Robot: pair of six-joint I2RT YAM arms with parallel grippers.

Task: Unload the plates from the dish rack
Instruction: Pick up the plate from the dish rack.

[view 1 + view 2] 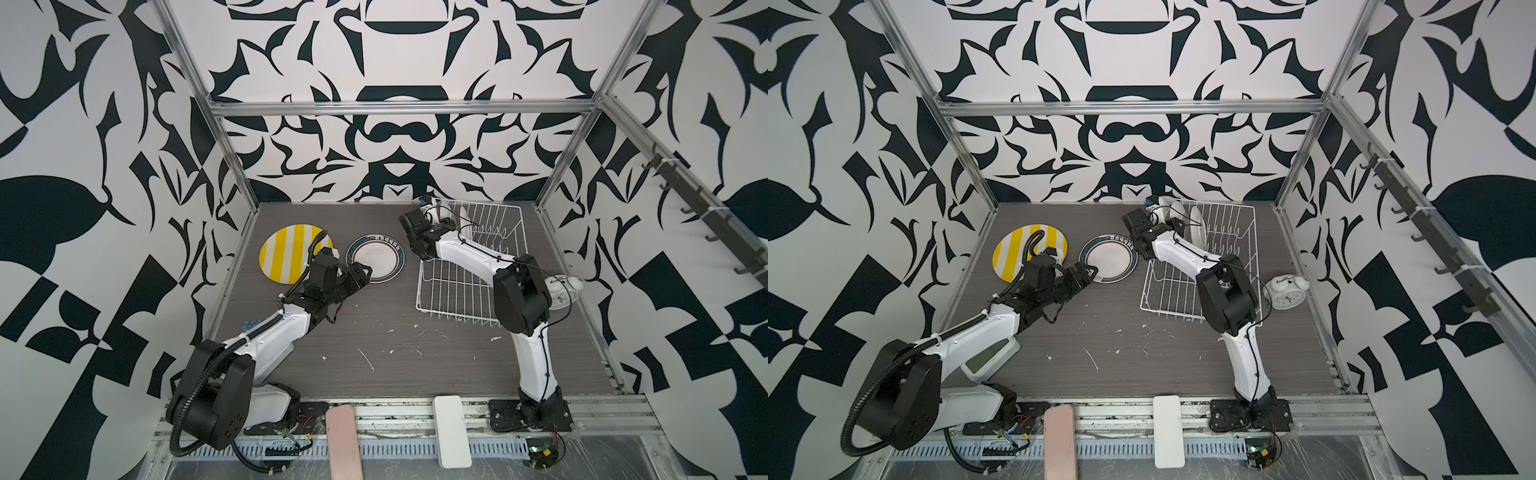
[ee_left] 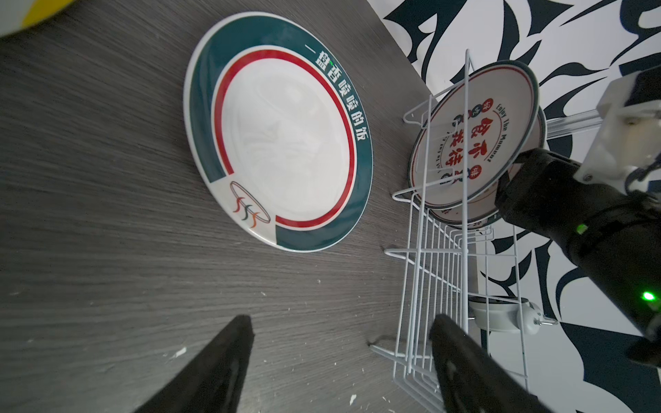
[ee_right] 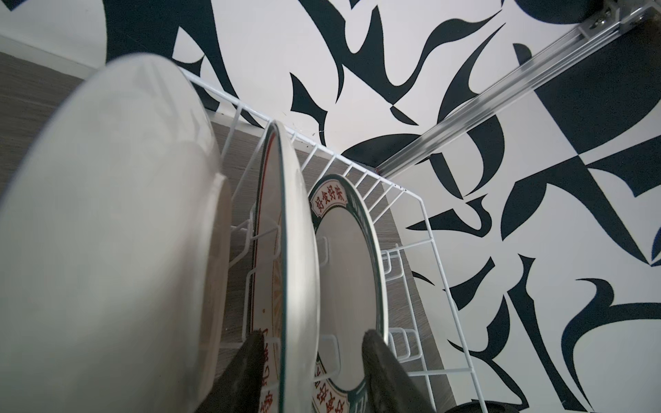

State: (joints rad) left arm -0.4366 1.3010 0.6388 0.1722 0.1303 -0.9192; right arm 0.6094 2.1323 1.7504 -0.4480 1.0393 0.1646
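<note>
In the white wire dish rack [image 3: 427, 229] 3 round white printed plates [image 3: 107, 232] stood on edge. The right gripper [image 3: 314, 336], the nearer one, had its black fingers [image 3: 250, 361] apart astride the middle plate [image 3: 298, 232], whose rim ran straight ahead between them; the left gripper [image 2: 343, 321] gaped empty.

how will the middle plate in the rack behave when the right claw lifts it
The middle plate looks glossy, so it may slip if the right claw pinches only its rim. It looks rigid, probably ceramic, so likely breakable. Standing close between neighbouring plates in the dish rack, it could knock them if it swings.
</note>
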